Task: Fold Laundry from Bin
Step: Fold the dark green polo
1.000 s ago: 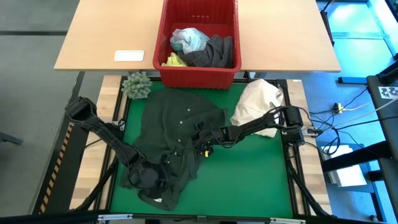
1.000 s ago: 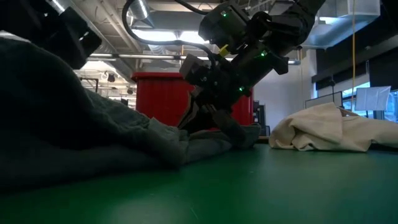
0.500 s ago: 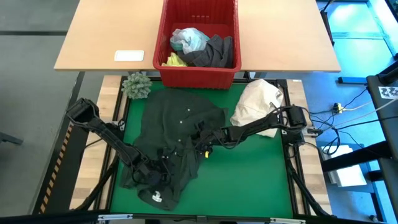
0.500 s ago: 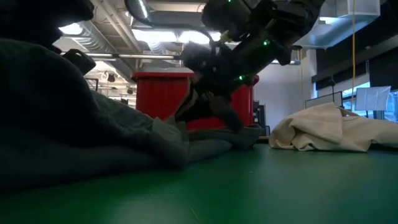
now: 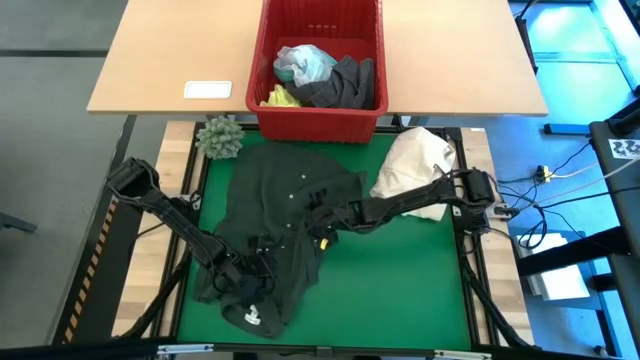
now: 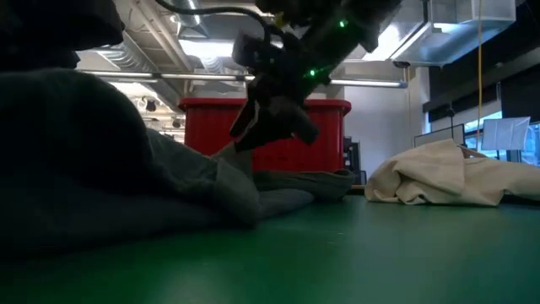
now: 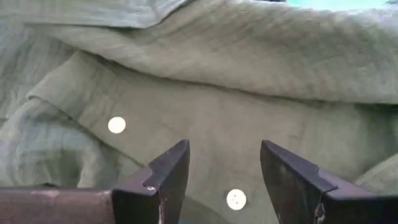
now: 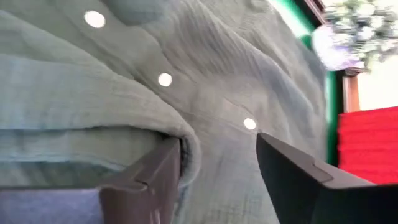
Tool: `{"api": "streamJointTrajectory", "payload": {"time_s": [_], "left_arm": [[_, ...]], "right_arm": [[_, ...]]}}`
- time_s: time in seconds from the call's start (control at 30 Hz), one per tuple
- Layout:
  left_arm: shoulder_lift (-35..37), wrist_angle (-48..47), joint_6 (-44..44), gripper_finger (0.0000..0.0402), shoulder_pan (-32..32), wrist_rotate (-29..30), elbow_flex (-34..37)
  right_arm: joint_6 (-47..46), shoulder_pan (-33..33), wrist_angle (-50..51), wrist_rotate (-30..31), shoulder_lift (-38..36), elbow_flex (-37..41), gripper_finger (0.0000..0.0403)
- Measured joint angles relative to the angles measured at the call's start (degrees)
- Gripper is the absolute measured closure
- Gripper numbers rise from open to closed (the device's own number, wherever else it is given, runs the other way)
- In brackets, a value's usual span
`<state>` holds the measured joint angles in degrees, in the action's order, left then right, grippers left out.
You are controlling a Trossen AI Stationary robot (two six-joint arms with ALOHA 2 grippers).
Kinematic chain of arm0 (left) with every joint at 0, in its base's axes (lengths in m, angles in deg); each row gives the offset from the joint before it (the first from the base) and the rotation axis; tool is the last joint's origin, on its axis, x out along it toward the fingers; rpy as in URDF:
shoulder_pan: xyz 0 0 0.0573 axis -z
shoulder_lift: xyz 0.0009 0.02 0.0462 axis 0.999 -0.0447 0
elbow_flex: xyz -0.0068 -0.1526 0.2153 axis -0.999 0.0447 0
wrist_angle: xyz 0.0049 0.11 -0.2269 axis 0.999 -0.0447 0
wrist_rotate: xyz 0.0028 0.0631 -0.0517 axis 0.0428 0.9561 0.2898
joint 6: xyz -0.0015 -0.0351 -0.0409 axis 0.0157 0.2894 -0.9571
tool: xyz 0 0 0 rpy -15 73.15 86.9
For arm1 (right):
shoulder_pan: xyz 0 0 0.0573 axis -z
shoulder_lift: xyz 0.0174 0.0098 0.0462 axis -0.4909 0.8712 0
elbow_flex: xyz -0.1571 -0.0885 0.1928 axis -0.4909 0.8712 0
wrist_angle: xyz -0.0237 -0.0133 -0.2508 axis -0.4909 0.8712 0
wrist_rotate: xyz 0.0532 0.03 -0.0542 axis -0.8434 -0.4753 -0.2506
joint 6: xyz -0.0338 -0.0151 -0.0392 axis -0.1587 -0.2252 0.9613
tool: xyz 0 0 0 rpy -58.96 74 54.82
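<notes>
Early going: one dark green shirt lies rumpled and unfolded on the worktop just in front of the bin, which holds more laundry. Right gripper hovers at the shirt's edge, fingers apart, holding nothing. Left gripper is over the shirt's buttoned middle, part-open; whether it pinches cloth, I can't tell. Bare worktop lies beside the shirt, toward the cream bundle.

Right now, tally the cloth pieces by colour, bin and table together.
Dark green, spread on the table: 1, the shirt
Dark grey, in the bin: 1
Light turquoise, in the bin: 1
Yellow, in the bin: 1
Cream-white, on the table: 1, the bundle
Total: 5
</notes>
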<state>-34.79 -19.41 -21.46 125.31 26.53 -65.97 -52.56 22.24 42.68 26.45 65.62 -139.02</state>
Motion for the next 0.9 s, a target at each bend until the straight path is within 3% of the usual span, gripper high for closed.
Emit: {"api": "streamJointTrajectory", "payload": {"time_s": [0.27, 0.5, 0.63, 0.77, 0.9], "left_arm": [[0.0, -1.7, -1.0, 0.0211, 0.0, 0.0, 0.0], [0.0, -4.8, -3.1, 0.0211, 0.9, -0.1, 0.0], [0.0, -4.9, -4.2, 0.0211, 1.6, -0.1, 0.0], [0.0, -4.8, -6.1, 0.0212, 2.8, -0.4, 0.0], [0.0, -3.7, -8.5, 0.0212, 5.0, -0.9, 0.0]], "right_arm": [[-1.0, -1.6, 14.2, -0.4, 0.0, -6.9, 0.0187], [-6.5, -5.6, 24.3, -0.3, 0.0, -6.7, 0.0187], [-10.9, -8.6, 23.4, -0.5, 0.0, -3.8, 0.0187], [-14.7, -11.3, 16.1, -3.9, 0.0, -0.4, 0.0187], [-16.1, -14.1, 11.0, -3.6, 0.0, 1.6, 0.0187]]}}
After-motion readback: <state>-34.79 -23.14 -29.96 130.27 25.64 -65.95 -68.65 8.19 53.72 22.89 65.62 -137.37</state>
